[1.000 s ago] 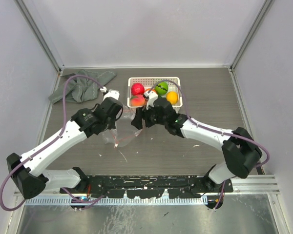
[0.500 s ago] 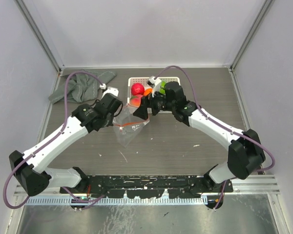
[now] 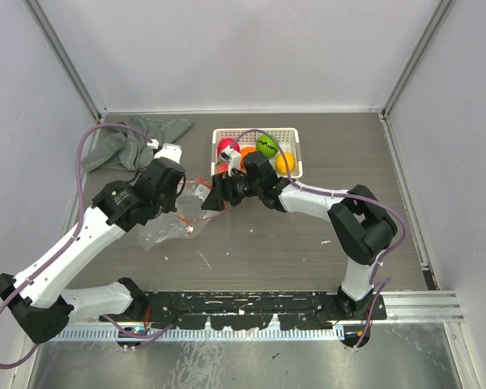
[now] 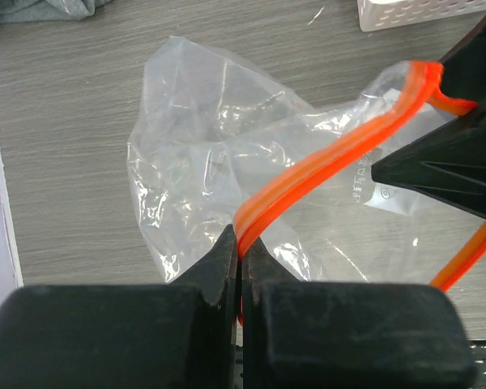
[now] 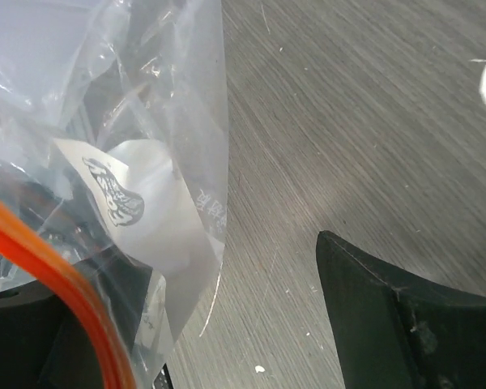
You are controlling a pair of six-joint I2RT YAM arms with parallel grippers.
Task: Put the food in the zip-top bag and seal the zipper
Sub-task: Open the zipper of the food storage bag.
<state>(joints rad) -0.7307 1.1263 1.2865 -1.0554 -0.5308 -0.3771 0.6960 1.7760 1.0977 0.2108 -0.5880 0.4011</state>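
Left gripper (image 4: pixel 241 243) tight on zipper (image 4: pixel 332 158), right gripper (image 3: pixel 217 197) agape (1 finger (image 5: pixel 24 340) behind zip-top bag (image 5: pixel 170 97)).

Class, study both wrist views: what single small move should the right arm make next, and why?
Probably close the right fingers on the zip-top bag's mouth: the zipper strip passes between them while they stand open, the left fingers pinch it, and the toy fruits sit in the basket.
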